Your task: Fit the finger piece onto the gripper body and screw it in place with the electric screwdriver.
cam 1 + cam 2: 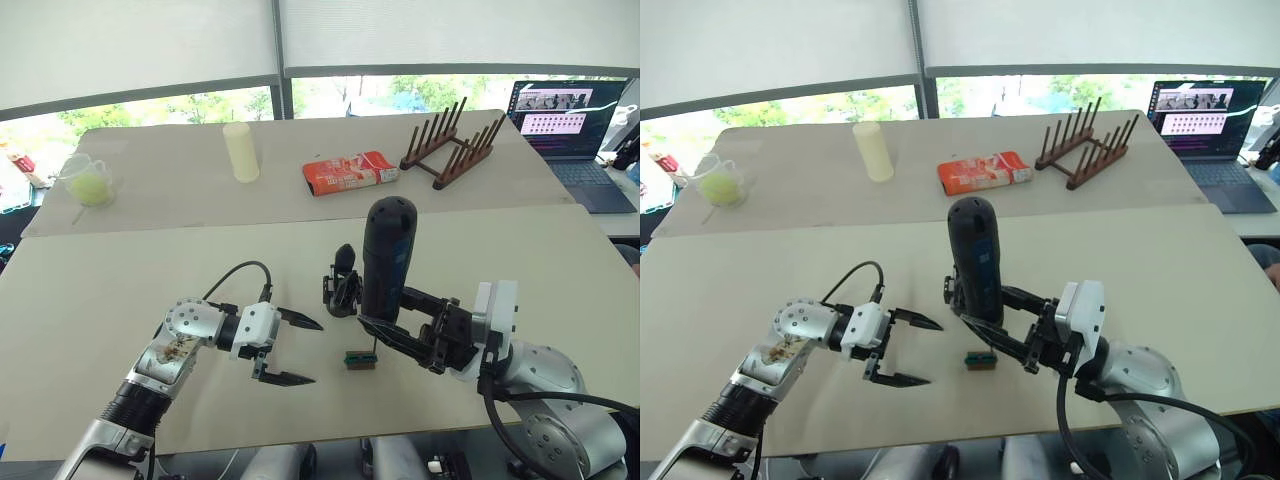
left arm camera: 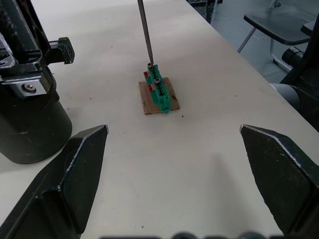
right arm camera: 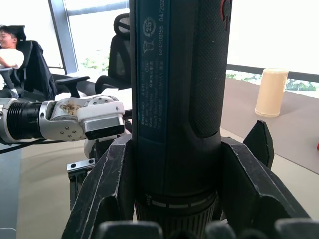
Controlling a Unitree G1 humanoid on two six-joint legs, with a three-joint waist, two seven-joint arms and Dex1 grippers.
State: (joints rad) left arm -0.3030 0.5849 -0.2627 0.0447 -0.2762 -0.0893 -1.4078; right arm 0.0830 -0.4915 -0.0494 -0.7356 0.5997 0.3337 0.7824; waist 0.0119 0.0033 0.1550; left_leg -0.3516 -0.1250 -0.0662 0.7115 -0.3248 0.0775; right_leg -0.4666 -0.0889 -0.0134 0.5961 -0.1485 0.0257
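My left gripper (image 1: 295, 350) is spread wide, empty, low over the table (image 1: 120, 290). Right gripper (image 1: 385, 330) clamps the electric screwdriver (image 1: 385, 260) upright, bit tip down on the small green block (image 2: 159, 92). Gripper body (image 1: 342, 283) stands just behind it. Can't make out the finger piece.

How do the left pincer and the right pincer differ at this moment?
The left pincer is open and empty; the right pincer is shut on the electric screwdriver, holding it upright. The left one hovers beside the small green block, while the right one sets the screwdriver's bit on that block. Only the left one hangs low over the table.
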